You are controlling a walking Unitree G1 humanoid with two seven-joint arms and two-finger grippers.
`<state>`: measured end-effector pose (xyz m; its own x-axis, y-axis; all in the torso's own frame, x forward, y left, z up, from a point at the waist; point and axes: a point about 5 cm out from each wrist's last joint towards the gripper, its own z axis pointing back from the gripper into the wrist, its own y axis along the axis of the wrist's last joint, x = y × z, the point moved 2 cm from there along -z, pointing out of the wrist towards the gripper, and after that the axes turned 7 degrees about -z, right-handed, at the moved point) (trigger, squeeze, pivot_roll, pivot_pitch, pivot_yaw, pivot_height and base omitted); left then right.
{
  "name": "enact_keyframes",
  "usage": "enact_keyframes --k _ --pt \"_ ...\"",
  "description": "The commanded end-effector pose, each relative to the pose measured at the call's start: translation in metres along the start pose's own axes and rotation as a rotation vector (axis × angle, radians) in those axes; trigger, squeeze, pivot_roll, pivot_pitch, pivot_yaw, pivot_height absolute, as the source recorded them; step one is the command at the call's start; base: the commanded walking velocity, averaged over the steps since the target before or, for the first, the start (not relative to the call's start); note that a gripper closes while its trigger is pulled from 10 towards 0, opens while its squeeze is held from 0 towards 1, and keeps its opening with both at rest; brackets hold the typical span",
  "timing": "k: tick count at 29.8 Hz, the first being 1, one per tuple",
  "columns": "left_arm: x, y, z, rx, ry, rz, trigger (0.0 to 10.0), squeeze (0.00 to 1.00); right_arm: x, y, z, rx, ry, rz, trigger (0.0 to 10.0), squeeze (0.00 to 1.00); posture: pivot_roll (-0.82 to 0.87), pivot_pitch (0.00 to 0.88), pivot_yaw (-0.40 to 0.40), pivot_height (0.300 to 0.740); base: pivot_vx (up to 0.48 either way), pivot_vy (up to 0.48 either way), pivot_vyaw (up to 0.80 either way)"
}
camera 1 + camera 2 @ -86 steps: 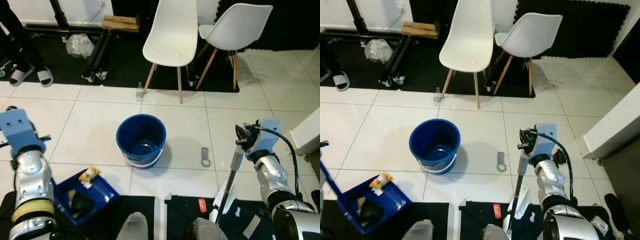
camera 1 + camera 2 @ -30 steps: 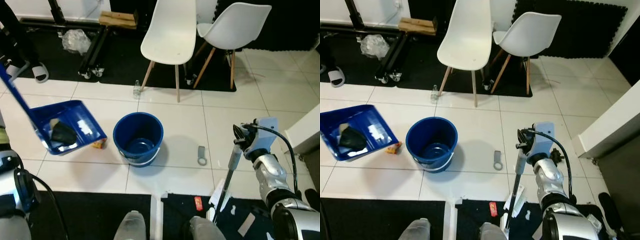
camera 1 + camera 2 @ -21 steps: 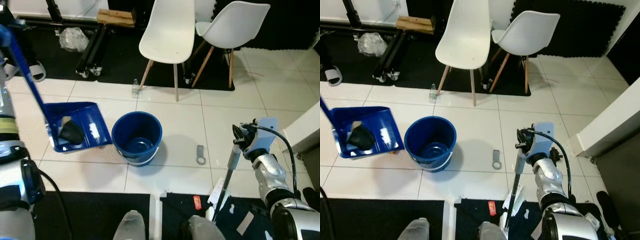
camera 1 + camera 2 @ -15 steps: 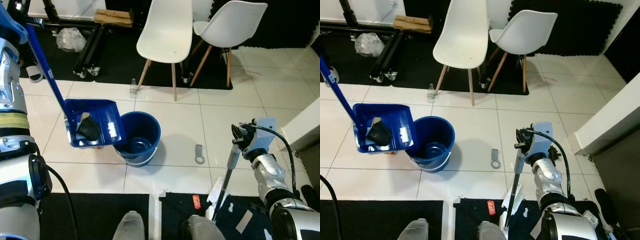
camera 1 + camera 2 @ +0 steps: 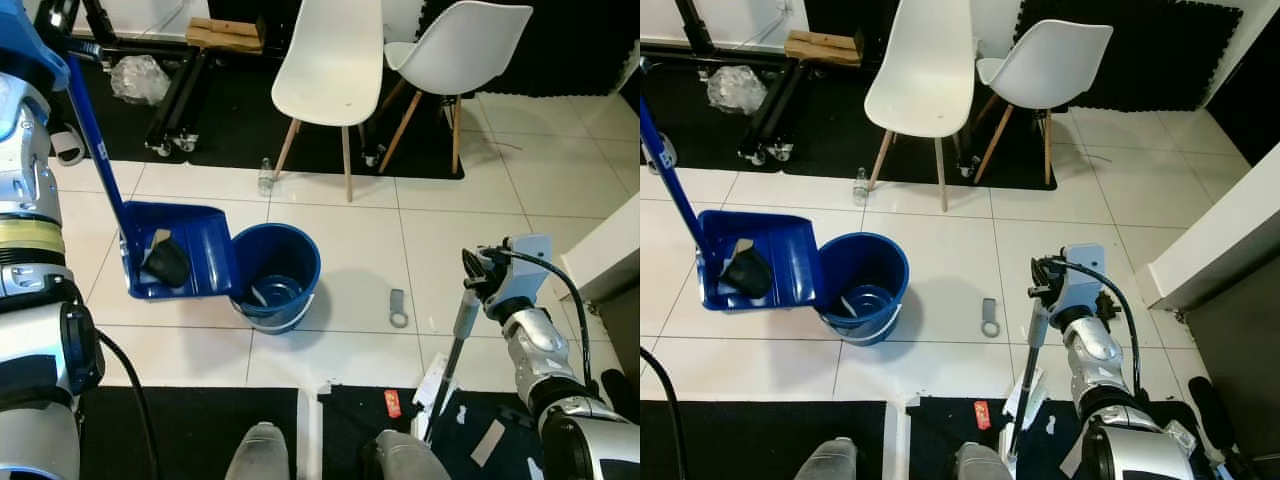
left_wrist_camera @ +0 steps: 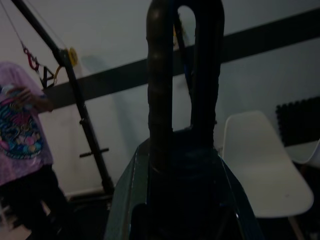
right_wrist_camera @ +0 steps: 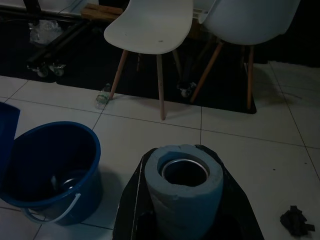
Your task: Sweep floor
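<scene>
White tiles, left claw (image 6: pixel 182 65) clamping dustpan (image 5: pixel 180 262) handle, pan mouth toward bucket (image 5: pixel 275 275), right claw (image 5: pixel 478 283) gripping upright broom (image 5: pixel 452 350).

**What I can't make out**

My left wrist view is very dark; a person (image 6: pixel 22 150) stands cut off by its edge. The broom (image 5: pixel 455 350) head hides behind my legs. The dark lump (image 5: pixel 165 262) in the dustpan (image 5: pixel 190 255) may be cloth.

Head eyes look down on bucket (image 5: pixel 275 276); left wrist murky.
</scene>
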<state>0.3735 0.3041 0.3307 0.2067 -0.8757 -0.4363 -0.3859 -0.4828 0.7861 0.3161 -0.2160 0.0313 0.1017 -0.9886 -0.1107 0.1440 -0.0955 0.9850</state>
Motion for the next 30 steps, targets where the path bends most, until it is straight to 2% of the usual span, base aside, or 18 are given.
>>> enact_keyframes --k 1,5,10,13,20,24,29,30 --pt "-0.012 0.02 -0.005 0.077 0.04 -0.045 10.0 0.0 0.001 -0.007 0.003 -0.036 0.004 0.017 10.0 0.0 0.19 0.0 -0.094 0.74 0.0 0.0 0.0" --pt "-0.018 0.019 -0.005 0.069 0.062 -0.037 10.0 0.0 0.002 -0.007 0.004 -0.038 0.003 0.018 10.0 0.0 0.19 0.0 -0.095 0.74 0.0 0.0 0.0" --pt "-0.028 0.017 -0.007 0.06 0.095 0.05 10.0 0.0 0.003 -0.007 0.004 -0.039 0.001 0.021 10.0 0.0 0.18 0.0 -0.097 0.74 0.0 0.0 0.0" --pt "-0.03 0.017 -0.007 0.057 0.102 0.064 10.0 0.0 0.003 -0.007 0.004 -0.038 0.001 0.021 10.0 0.0 0.18 0.0 -0.096 0.74 0.0 0.0 0.0" --pt "-0.024 0.013 -0.011 -0.003 0.014 -0.004 10.0 0.0 0.003 -0.007 0.005 -0.037 0.0 0.02 10.0 0.0 0.18 0.0 -0.095 0.74 0.0 0.0 0.0" --pt "-0.01 0.0 -0.011 -0.107 -0.1 -0.089 10.0 0.0 0.0 -0.009 0.005 -0.039 0.003 0.013 10.0 0.0 0.19 0.0 -0.093 0.74 0.0 0.0 0.0" --pt "-0.014 -0.005 -0.01 -0.149 -0.072 -0.127 10.0 0.0 -0.001 -0.01 0.005 -0.04 0.004 0.011 10.0 0.0 0.19 0.0 -0.093 0.74 0.0 0.0 0.0" --pt "-0.019 -0.006 -0.01 -0.161 -0.042 -0.149 10.0 0.0 -0.001 -0.011 0.006 -0.041 0.004 0.01 10.0 0.0 0.19 0.0 -0.094 0.74 0.0 0.0 0.0"
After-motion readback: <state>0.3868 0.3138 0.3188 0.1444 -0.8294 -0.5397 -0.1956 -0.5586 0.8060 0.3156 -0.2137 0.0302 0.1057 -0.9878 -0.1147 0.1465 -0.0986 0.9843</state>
